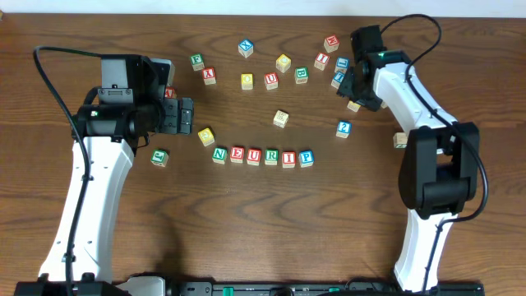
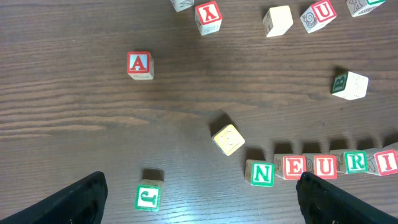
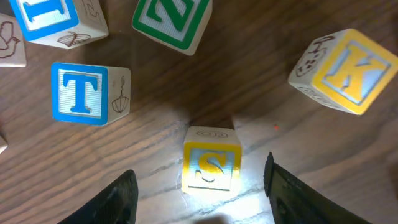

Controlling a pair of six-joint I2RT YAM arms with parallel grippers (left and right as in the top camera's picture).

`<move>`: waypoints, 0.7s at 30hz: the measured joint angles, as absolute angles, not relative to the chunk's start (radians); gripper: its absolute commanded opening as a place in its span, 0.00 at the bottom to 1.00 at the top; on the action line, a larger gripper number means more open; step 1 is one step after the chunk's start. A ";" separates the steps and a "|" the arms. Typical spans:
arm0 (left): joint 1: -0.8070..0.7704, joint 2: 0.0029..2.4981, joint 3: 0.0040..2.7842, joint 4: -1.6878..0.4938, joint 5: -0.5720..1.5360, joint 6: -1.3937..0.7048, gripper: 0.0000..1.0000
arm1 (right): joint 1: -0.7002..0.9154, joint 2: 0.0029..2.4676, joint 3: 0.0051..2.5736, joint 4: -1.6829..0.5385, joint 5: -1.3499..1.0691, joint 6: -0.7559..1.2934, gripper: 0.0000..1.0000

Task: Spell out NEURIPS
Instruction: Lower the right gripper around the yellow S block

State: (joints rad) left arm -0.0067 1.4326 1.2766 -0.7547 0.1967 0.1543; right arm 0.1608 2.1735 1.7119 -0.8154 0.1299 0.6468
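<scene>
Six cubes stand in a row at mid-table: green N (image 1: 219, 154) (image 2: 262, 173), red E (image 1: 237, 154) (image 2: 293, 167), red U (image 1: 254, 155) (image 2: 325, 165), green R (image 1: 271, 156) (image 2: 356, 162), red I (image 1: 288, 158) (image 2: 387, 162), blue P (image 1: 306, 157). A yellow S cube (image 3: 211, 165) (image 1: 353, 105) rests on the table at the back right. My right gripper (image 3: 199, 180) (image 1: 355, 90) hangs over it, open, a finger on either side and neither touching. My left gripper (image 2: 202, 193) (image 1: 191, 117) is wide open and empty, left of the row.
A plain yellow cube (image 2: 228, 139) and a green-lettered cube (image 2: 148, 198) lie near the left gripper, as does a red A (image 2: 139, 64). Around the S sit a blue T (image 3: 81, 93), a yellow K (image 3: 347, 70) and a green cube (image 3: 173, 18). Several loose cubes (image 1: 283, 62) are scattered along the back.
</scene>
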 measured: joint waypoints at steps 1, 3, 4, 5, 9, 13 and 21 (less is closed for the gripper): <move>-0.007 1.433 1.277 -0.755 0.197 0.155 0.96 | 0.161 2.178 1.712 -0.810 0.129 0.647 0.61; -0.007 1.433 1.277 -0.755 0.197 0.154 0.96 | 0.161 2.182 1.712 -0.801 0.127 0.647 0.60; -0.007 1.433 1.277 -0.755 0.197 0.154 0.96 | 0.161 2.184 1.712 -0.797 0.127 0.647 0.60; -0.007 1.433 1.277 -0.755 0.197 0.154 0.96 | 0.161 2.184 1.712 -0.795 0.127 0.647 0.60; -0.007 1.433 1.277 -0.755 0.197 0.155 0.96 | 0.161 2.185 1.712 -0.794 0.134 0.647 0.60; -0.007 1.433 1.277 -0.755 0.197 0.155 0.96 | 0.161 2.185 1.712 -0.794 0.149 0.647 0.60; -0.007 1.433 1.277 -0.755 0.197 0.154 0.96 | 0.161 2.186 1.712 -0.786 0.158 0.647 0.60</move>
State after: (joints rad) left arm -0.0067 1.4326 1.2766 -0.7547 0.1967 0.1543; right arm 0.1608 2.1857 1.7119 -0.7864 0.1577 0.6468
